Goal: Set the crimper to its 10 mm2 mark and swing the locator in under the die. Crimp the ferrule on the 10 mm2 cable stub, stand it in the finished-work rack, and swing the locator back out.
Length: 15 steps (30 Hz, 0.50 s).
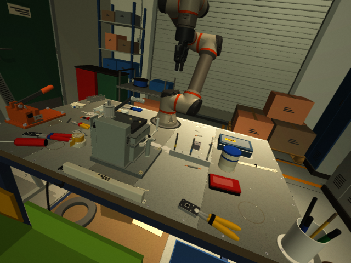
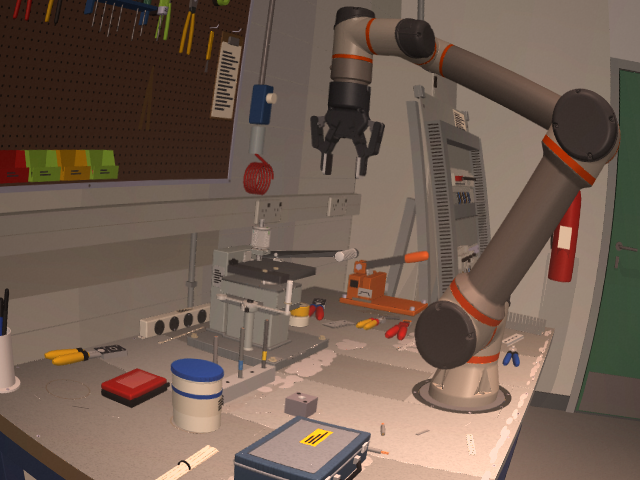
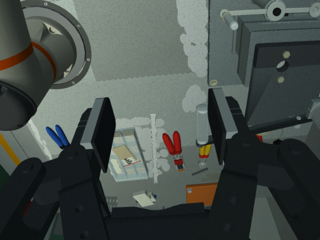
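Observation:
On the middle of the bench stands the grey crimper [image 1: 120,138] [image 2: 256,299] [image 3: 268,67], with a knurled knob [image 1: 108,107] [image 2: 261,238] on top, a long handle [image 2: 310,254] ending in a ribbed grip [image 3: 201,124], and a locator arm [image 1: 148,138] [image 2: 248,305] on its front. Beside it a pale rack [image 1: 190,157] [image 2: 243,380] holds three upright cable stubs [image 1: 176,141] [image 2: 264,351]. My gripper [image 1: 178,66] [image 2: 342,166] [image 3: 161,131] hangs high above the bench near the arm's base, open and empty.
An orange lever press [image 1: 28,111] [image 2: 375,289] sits at the far end of the bench. A blue case [image 1: 234,144] [image 2: 302,449], a blue-lidded tub [image 1: 229,158] [image 2: 196,395], a red pad [image 1: 224,184], pliers [image 1: 218,222] and a power strip [image 1: 103,181] lie around.

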Tool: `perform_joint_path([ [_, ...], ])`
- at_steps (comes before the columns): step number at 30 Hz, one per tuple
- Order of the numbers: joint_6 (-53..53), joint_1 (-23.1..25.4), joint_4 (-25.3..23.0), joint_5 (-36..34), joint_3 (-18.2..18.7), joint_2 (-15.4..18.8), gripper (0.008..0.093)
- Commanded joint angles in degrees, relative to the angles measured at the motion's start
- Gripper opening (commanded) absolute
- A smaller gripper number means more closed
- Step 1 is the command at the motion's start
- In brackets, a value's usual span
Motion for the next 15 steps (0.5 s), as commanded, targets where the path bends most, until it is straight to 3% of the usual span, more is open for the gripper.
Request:
perform_joint_path([
  [1, 0.0, 0.0, 0.0, 0.0, 0.0, 0.0, 0.063],
  [10, 0.0, 0.0, -0.1, 0.0, 0.0, 0.0, 0.063],
  [15, 0.0, 0.0, -2.1, 0.0, 2.8, -0.7, 0.063],
])
